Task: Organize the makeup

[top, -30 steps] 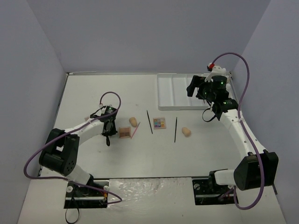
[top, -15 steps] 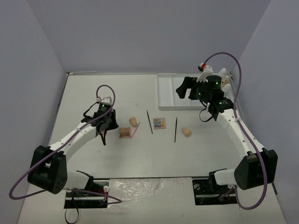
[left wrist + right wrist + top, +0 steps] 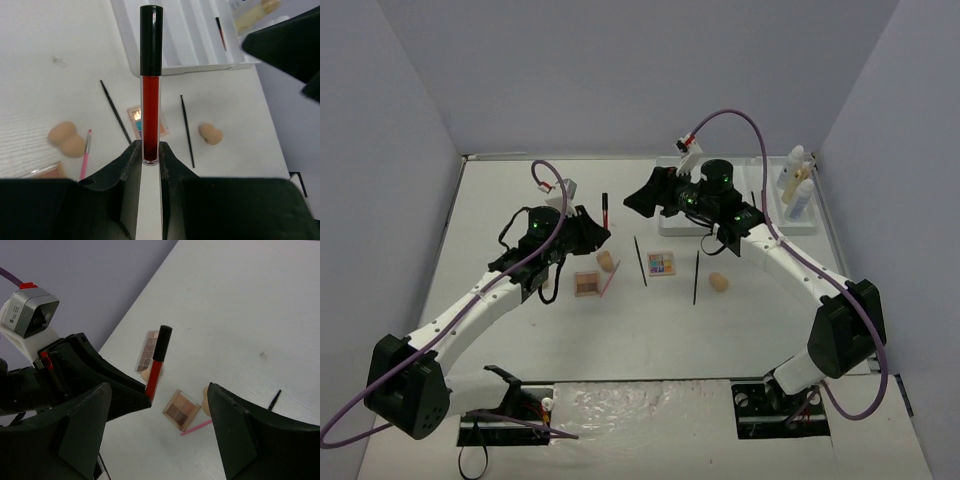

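My left gripper (image 3: 150,152) pinches the base of a lipstick tube (image 3: 150,85), red-bodied and black-capped, held upright above the table (image 3: 50,45). My right gripper (image 3: 160,435) stands spread, empty. Bottles (image 3: 794,185) stand in the tray (image 3: 175,55). Sponges (image 3: 66,140), palettes (image 3: 134,117) and pencils (image 3: 116,111) lie unsorted on the table, so I judge most sorting undone.
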